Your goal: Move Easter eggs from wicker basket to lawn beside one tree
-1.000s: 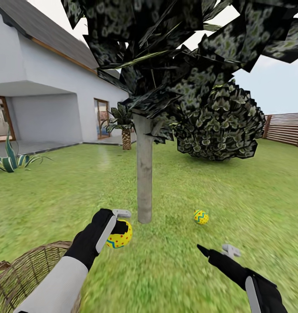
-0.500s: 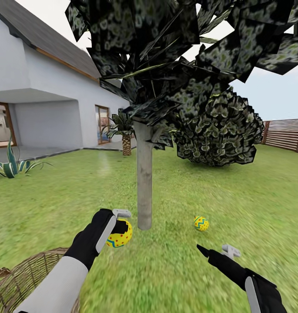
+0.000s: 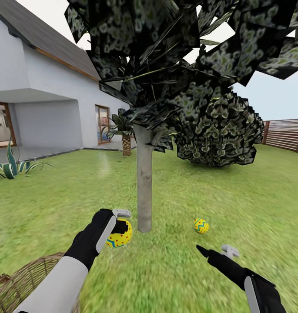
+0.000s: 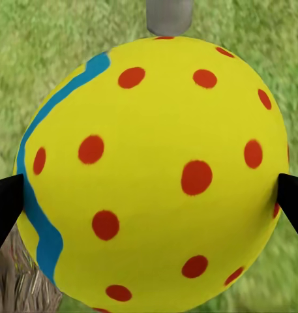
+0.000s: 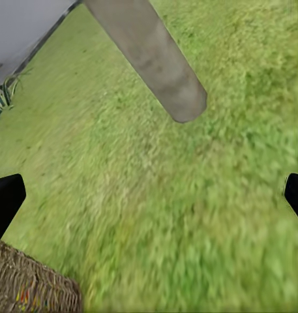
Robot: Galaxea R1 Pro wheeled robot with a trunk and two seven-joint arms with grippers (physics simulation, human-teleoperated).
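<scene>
One yellow blue-zigzag egg (image 3: 201, 225) lies on the lawn (image 3: 236, 195) right of the pale grey tree trunk (image 3: 144, 182). Left gripper (image 3: 121, 225) jaws clamp red-dotted yellow egg (image 4: 155, 173) near trunk, unreleased. Right gripper (image 3: 218, 251) jaws wide, empty. Brown wicker basket (image 3: 25, 280) near left; 3rd egg unseen.

Three views of mine, all turned toward one tree.

My head camera looks forward and down over both my arms at the tree (image 3: 144, 182) on the lawn (image 3: 218, 182). My left wrist camera sits very close to a red-dotted egg (image 4: 155, 176). My right wrist camera looks slantwise across grass, sharing the trunk and what seems to be the wicker basket (image 5: 31, 287).
</scene>
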